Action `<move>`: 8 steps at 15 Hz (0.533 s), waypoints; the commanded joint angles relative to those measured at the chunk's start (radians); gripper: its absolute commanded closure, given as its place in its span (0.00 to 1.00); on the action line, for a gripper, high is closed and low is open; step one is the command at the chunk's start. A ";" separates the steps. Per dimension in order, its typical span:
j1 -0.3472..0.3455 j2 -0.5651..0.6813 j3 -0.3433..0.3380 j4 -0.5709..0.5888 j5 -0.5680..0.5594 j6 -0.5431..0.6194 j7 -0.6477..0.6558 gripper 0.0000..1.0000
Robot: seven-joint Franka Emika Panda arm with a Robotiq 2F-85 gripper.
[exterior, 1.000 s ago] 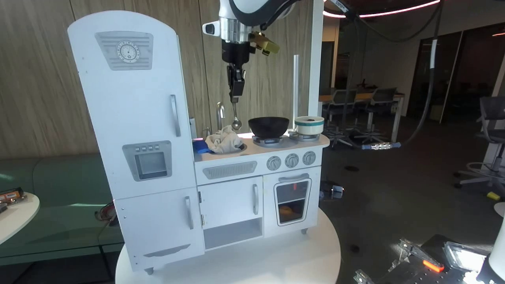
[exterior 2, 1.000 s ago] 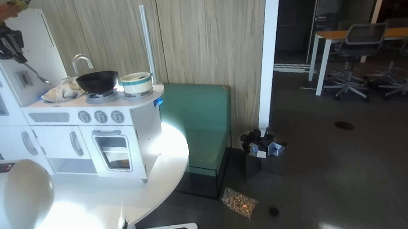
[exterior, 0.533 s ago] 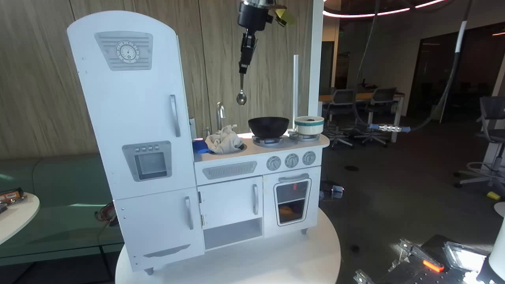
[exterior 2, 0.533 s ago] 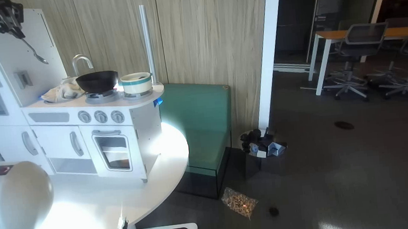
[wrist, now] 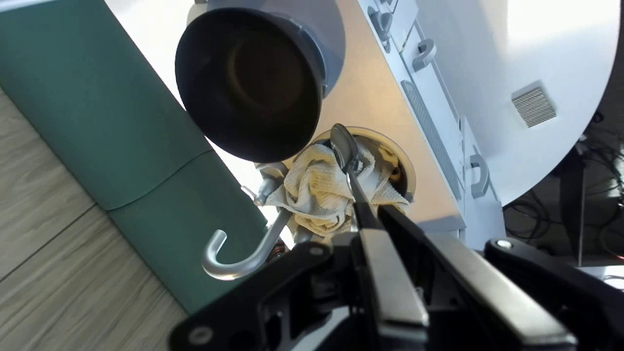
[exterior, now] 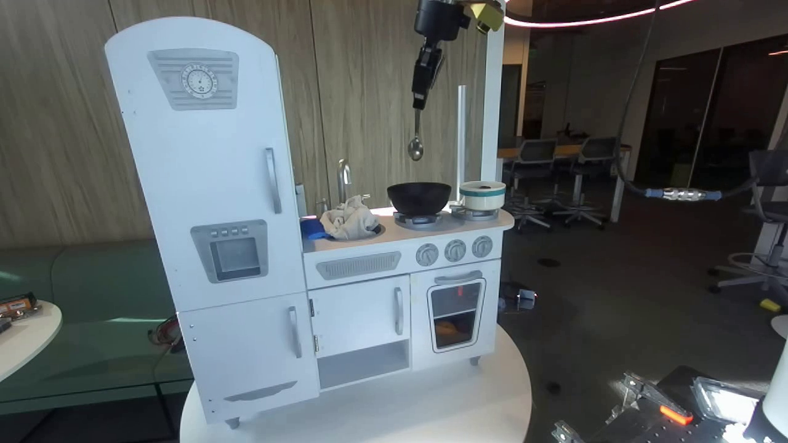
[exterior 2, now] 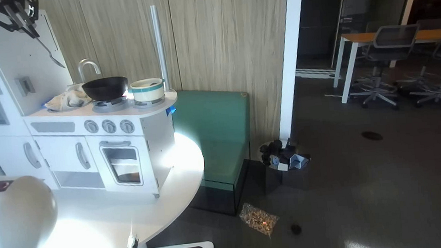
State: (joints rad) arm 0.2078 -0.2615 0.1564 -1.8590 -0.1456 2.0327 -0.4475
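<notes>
I have the gripper [exterior: 420,101] pinched narrow on a metal spoon [exterior: 415,149], its fingers [wrist: 394,278] closed about the end of the handle. The spoon hangs bowl-down and slanted in the air, above the worktop [wrist: 373,100] and apart from it. Through my wrist view its bowl shows against a crumpled cream cloth [wrist: 317,180], heaped in the round sink [wrist: 410,168] at the worktop's end nearest the fridge [exterior: 203,172]. A curved faucet [wrist: 265,246] rises by the back edge there, and a blue thing [exterior: 313,229] lies in the corner against the fridge. Beside the sink, a black pan [wrist: 263,87] sits on a burner [exterior: 418,219]; next along, near the worktop's rounded end, I see a cream pot with a teal band [exterior: 482,198] in both exterior views. The worktop belongs to a white play kitchen [exterior: 360,317] standing on a round white table [exterior: 369,412]. Beyond, an exterior view gives me a green bench [exterior 2: 220,116] along the wood-panelled wall [exterior 2: 213,36] and, farthest off, office chairs [exterior 2: 396,38] at a desk [exterior 2: 358,38] with an orange-brown top.
</notes>
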 commanded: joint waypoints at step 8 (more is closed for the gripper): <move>-0.074 -0.302 -0.038 -0.358 -0.034 0.217 0.273 0.96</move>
State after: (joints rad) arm 0.1614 -0.4903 0.1082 -2.1398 -0.1490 2.1897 -0.2458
